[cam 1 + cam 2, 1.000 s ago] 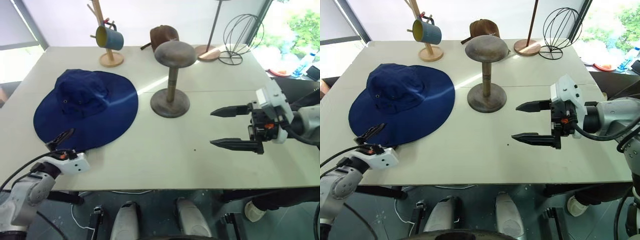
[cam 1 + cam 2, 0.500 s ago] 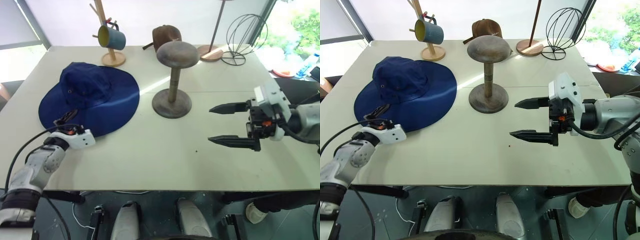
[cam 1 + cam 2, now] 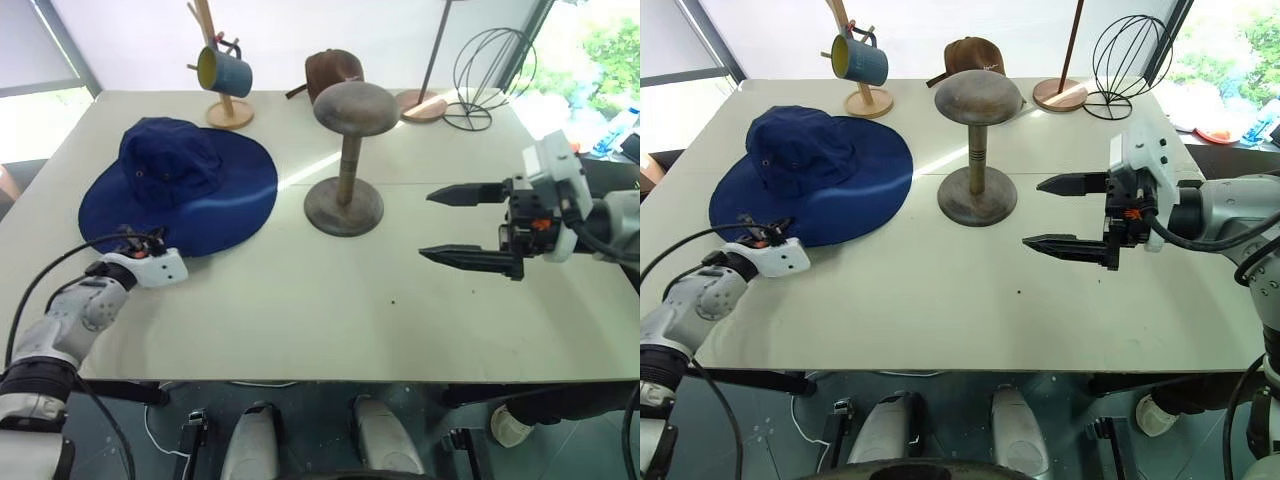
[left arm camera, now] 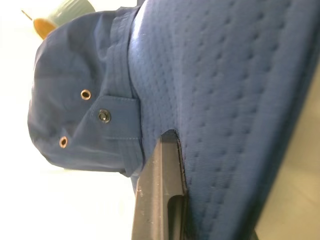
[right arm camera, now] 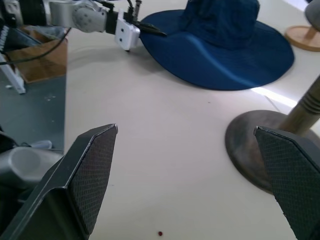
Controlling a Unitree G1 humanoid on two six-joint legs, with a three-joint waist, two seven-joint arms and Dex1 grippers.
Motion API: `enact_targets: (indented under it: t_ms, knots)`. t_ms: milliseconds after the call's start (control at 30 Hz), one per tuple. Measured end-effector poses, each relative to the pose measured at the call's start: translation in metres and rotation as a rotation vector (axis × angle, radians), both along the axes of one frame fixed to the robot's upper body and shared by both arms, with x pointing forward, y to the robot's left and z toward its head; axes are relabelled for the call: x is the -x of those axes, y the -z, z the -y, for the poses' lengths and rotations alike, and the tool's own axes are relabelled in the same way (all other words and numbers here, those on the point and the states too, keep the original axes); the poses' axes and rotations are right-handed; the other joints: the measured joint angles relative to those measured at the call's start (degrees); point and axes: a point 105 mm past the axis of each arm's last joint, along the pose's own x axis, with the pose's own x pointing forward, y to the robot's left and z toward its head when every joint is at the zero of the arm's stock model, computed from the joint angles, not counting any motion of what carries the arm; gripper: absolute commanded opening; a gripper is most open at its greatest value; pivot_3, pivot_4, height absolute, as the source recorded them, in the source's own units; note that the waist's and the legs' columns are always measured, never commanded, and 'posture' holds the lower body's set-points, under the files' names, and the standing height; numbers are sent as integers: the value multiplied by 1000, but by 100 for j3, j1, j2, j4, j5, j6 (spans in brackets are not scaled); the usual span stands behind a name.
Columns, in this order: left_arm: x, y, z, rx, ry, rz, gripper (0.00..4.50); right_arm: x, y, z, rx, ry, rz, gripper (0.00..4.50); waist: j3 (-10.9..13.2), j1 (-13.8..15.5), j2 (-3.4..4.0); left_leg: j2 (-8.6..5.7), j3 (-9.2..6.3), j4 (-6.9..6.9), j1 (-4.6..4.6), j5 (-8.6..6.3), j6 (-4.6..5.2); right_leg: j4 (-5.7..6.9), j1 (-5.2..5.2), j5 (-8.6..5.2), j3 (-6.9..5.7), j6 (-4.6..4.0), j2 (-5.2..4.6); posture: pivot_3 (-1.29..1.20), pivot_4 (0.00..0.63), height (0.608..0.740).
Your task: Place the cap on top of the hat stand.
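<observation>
A: Where does the cap [image 3: 180, 195] lie, taking the hat stand [image 3: 346, 160] as the mark?

B: Flat on the table [image 3: 330, 300], to the stand's left, its brim edge a little apart from the stand's round base. The crown sits off-centre on the brim, toward the mug tree [image 3: 222, 75] behind it.

A: And the hands?

B: The left gripper [image 3: 137, 243] is at the brim's near edge. Its fingers are pinched together on the brim; in the left wrist view one black finger [image 4: 161, 190] lies pressed against the blue fabric. So I judge that the cap is gripped at the rim, not by the crown.

A: The right one?

B: The right gripper [image 3: 462, 225] hangs above the table on the stand's other side, jaws wide apart and empty, pointing back toward the stand. It is near the stand but well apart from the cap.

A: So what does the move turn on?

B: The stand lies to the right of the left hand and farther back, with part of the cap between them. The cap must rise above the domed top and travel that way.

A: How does the cap look?

B: Navy, soft and floppy, with a wide round brim, dotted weave, small metal eyelets and a snap on the crown's band. Held by one edge, it will likely droop.
</observation>
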Motion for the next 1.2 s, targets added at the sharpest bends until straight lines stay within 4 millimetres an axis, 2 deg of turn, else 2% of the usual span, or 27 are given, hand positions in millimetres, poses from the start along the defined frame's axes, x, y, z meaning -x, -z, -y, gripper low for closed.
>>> enact_targets:
  t_ms: [133, 333, 567, 700, 767, 833, 967, 1100, 1200]
  knots:
    - [-7, -16, 1, 227, -64, -55, 48, -4, -4, 2, 12, 27, 54, 4500, 5, -6, -8, 0, 0, 4, -1, 0, 0, 1, 0, 0, 0, 0, 1, 0, 150, 739]
    - [-16, -77, 11, 536, -78, -110, 48, -8, -6, 6, 12, 54, 79, 4500, 19, -21, -32, 0, -1, 4, -4, 0, 0, 0, 0, -3, 0, 7, 4, 0, 150, 739]
    - [-25, -179, 22, 863, -74, -58, 48, -10, -11, 9, 12, 82, 124, 4500, 48, -16, -82, -2, -15, 14, -12, 0, 1, 1, 3, -7, -5, 15, 8, 0, 150, 739]
    - [-27, -238, 39, 990, 10, 1, 48, -11, -13, 10, 6, 90, 139, 4500, 55, -20, -93, -4, -17, 14, -19, 1, 1, -4, 4, -1, -5, 37, 7, 0, 150, 739]
    - [-29, -258, 50, 1022, 59, 17, 48, -11, -16, 11, 0, 92, 147, 4500, 55, -19, -93, -4, -20, 11, -21, 0, 1, -5, 3, -3, -8, 40, 7, 0, 150, 739]
    - [-35, -270, 64, 1071, 101, 11, 48, -12, -19, 15, -13, 104, 151, 4500, 55, -17, -93, -3, -22, 11, -21, 0, 1, -2, 3, -3, -11, 44, 8, 0, 150, 739]
    - [-51, -278, 85, 1145, 119, -33, 48, -14, -29, 28, -31, 149, 176, 4500, 56, -17, -93, -4, -24, 15, -24, 1, 1, -2, 3, -3, -12, 44, 8, 0, 150, 739]
    - [-69, -280, 95, 1163, 113, -28, 48, -15, -40, 42, -45, 206, 202, 4500, 57, -50, -91, -4, -25, 10, -23, 1, 1, -2, 0, -2, -12, 44, 9, 0, 150, 739]
    - [-75, -288, 115, 1170, 193, -23, 48, -12, -46, 49, -47, 229, 227, 4500, 58, -33, -93, -4, -26, 9, -31, 1, 1, -5, -3, -3, -13, 48, 9, 0, 150, 739]
